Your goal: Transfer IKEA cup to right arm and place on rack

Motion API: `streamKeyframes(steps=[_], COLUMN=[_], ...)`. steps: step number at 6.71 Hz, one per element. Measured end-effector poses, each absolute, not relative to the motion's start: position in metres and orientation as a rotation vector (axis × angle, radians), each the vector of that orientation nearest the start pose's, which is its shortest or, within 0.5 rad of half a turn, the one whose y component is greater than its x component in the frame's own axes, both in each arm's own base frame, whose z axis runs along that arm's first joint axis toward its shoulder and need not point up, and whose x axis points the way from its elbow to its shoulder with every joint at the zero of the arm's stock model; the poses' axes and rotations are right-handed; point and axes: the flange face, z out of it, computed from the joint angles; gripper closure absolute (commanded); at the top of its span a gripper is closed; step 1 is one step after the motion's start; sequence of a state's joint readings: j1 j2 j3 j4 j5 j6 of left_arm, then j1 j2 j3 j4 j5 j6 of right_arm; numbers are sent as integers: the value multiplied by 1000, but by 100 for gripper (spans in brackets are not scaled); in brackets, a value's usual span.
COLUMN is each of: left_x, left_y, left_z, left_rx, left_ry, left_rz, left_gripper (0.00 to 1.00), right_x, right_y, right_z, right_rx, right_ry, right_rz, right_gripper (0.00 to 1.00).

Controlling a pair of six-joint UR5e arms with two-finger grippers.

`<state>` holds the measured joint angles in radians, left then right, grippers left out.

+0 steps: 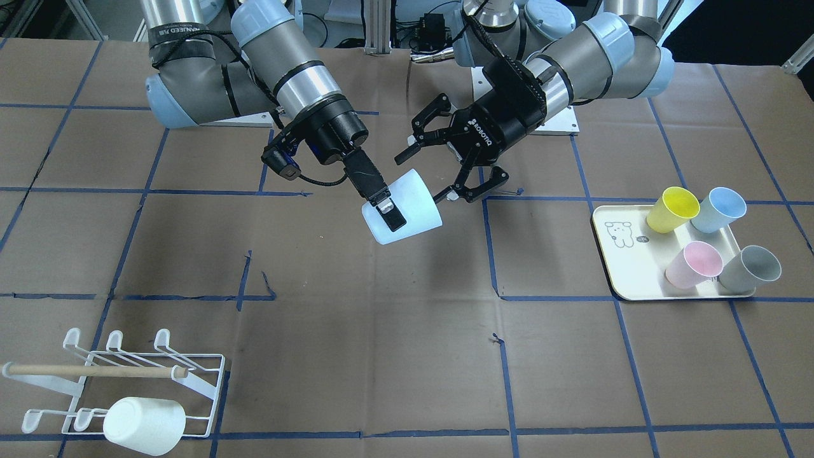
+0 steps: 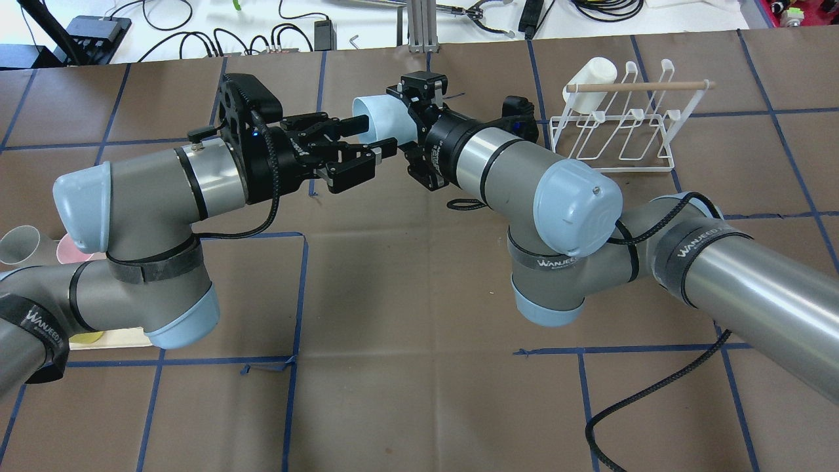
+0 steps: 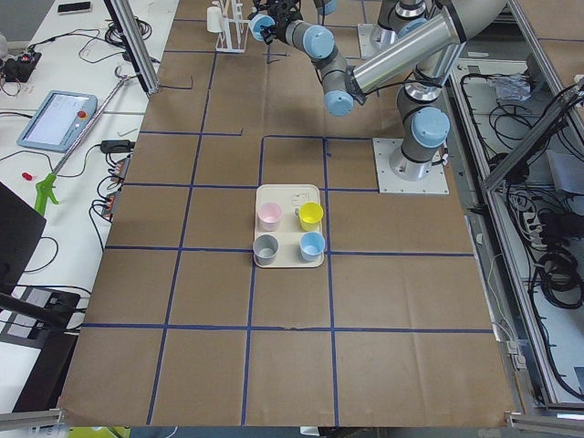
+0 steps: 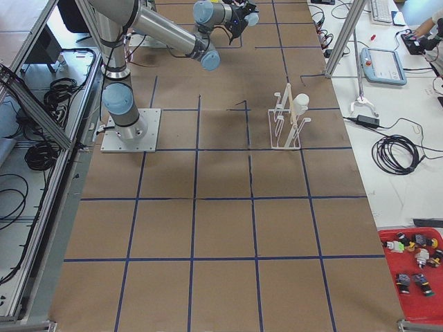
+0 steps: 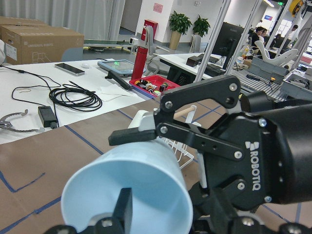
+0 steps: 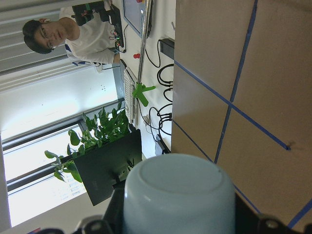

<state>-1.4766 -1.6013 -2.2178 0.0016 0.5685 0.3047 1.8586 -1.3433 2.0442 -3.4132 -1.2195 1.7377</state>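
While the right pincer point(image 1: 394, 216) clamps the pale-blue cup point(image 1: 420, 207), the left pincer point(image 1: 425, 176) gapes wide beside it.

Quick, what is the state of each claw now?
Left claw: open.
Right claw: closed, holding the pale blue cup.

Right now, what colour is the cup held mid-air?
A pale blue plastic cup; exterior front-facing view shows it best.

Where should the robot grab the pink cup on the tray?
Probably its rim, from straight above: the pink cup stands upright, mouth open, so one finger fits inside and one outside. The grey cup stands close beside it.
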Motion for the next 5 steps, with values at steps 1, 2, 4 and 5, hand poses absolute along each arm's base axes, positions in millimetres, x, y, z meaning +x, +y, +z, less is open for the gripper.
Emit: streamKeyframes(steps=[1, 2, 4, 5], left_x=[-156, -125, -85, -75], left_y=[-445, -448, -457, -471], left_z=[391, 400, 411, 416], left_rx=[-712, -656, -556, -504], left_ry=[-2003, -2029, -2078, -2147], left_rz=[1224, 1276, 1296, 1272], left_gripper=[1, 1, 1, 1], right_x=[304, 292, 247, 218], right_y=[-464, -483, -520, -535], right_z=[380, 381, 385, 386], right_rx=[1145, 1150, 1081, 1012], right_ry=[1617, 1606, 1663, 1733], right_rz=[-393, -432, -624, -763], right_gripper=[83, 83, 91, 91])
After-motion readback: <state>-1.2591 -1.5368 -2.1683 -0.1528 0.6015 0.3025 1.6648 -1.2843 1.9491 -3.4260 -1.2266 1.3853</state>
